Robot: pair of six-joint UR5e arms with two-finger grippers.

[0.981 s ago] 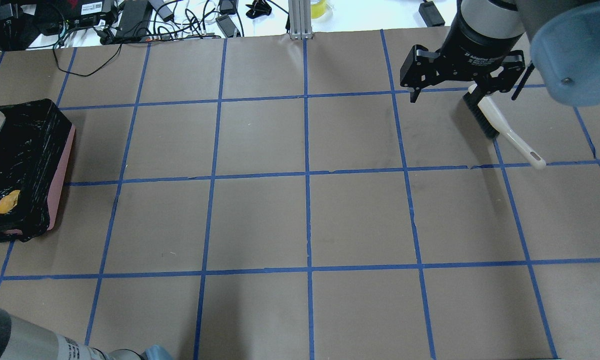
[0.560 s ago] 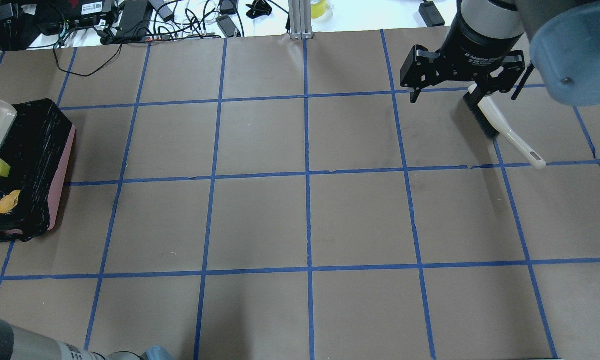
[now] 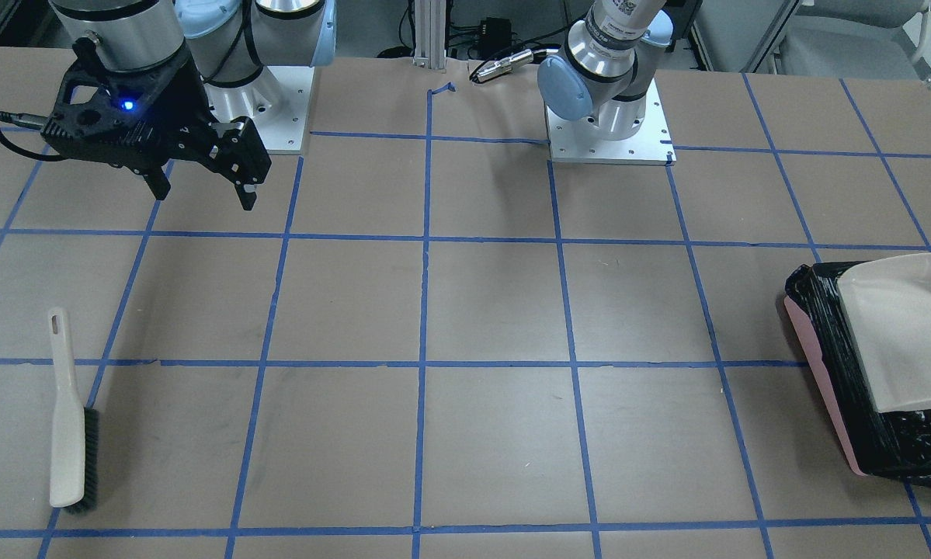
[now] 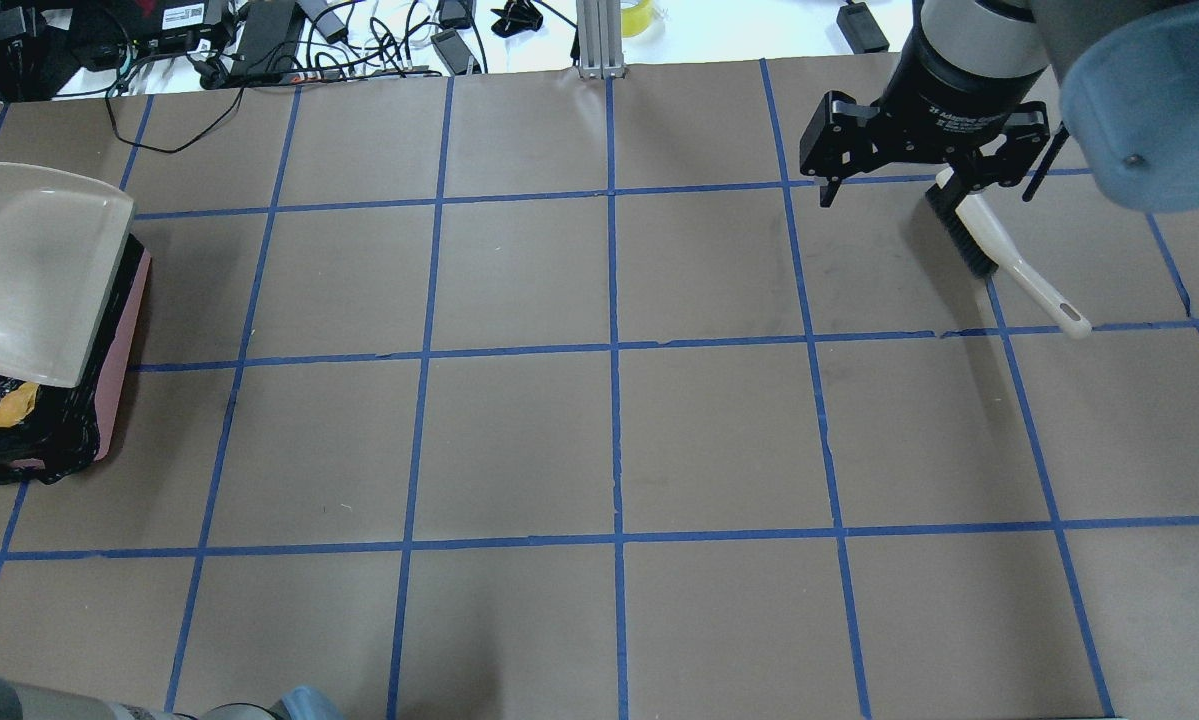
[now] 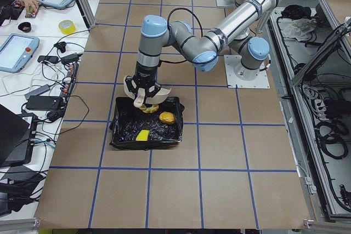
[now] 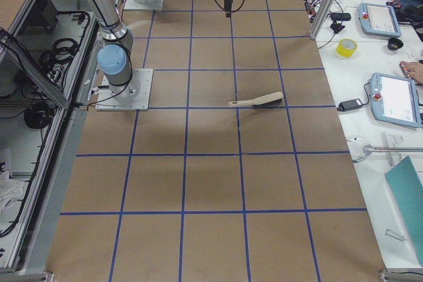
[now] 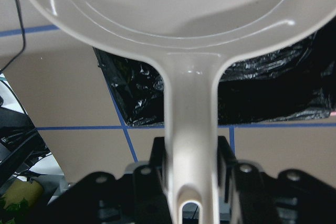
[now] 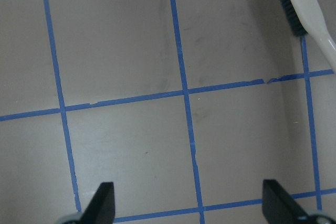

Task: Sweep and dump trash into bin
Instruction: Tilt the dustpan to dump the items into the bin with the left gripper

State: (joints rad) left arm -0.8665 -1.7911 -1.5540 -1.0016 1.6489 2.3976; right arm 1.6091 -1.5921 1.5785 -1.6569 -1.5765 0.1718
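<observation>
the bin (image 4: 124, 340) is a pink rectangular container lined with a crinkled glossy black bag. it stands at the robot's left end of the surface (image 4: 519, 440), which is covered in brown paper gridded with blue tape. the dustpan (image 4: 34, 270), smooth off-white plastic with a rounded scoop, is held tilted over the bin. its narrow handle is clamped between the fingers of the left end effector (image 7: 191, 156).

from overhead most of the bin is hidden by the dustpan, and only one orange-yellow scrap (image 4: 14, 408) shows at the near end. the left side view looks into the bag. there the yellow sponge (image 5: 143, 135) and a rounded golden lump (image 5: 167, 118) are seen lying on the liner, with a further brownish piece (image 5: 149, 109) partly covered by the scoop.

the right end effector (image 4: 927, 185) hangs with its fingers apart and nothing between them, well apart from the bin. in the overhead view part of the brush (image 4: 999, 250) is hidden by it. the front view shows the brush whole, a pale handle with dark bristles, flat on the paper. cables and power bricks (image 4: 259, 40) lie beyond the far edge.
</observation>
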